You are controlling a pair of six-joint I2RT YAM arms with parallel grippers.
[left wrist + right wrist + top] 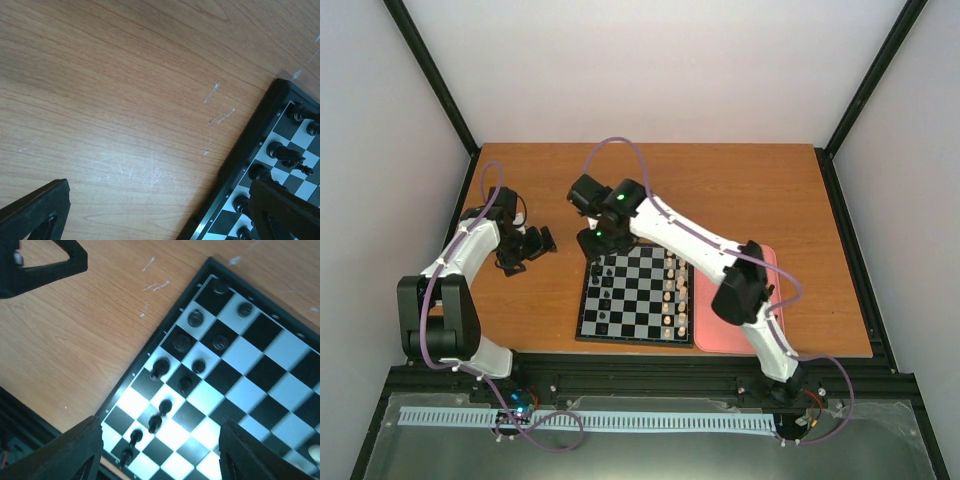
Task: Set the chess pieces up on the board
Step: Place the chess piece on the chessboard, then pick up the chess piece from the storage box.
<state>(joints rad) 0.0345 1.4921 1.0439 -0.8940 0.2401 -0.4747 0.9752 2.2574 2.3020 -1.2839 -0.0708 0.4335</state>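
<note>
I count 12 black chess pieces (185,385) in my right wrist view, all on 1 board (280,347). The top view shows the same single board, plus 1 pink tray (720,338). The cream-white pieces (669,283) are too small for me to get a reliable number.

The board (632,341) is small and square, with black and pale grey checks and a thin black rim. It lies flat on the tabletop (740,190), turned slightly off square. The black chess pieces (601,285) are tiny, each much narrower than a square. They stand upright in two lines along the board's left edge in the top view. Twelve pieces (158,368) can be counted in the right wrist view. The left wrist view shows one corner of the board (250,150); whether every piece (300,111) there is upright cannot be told.
</note>
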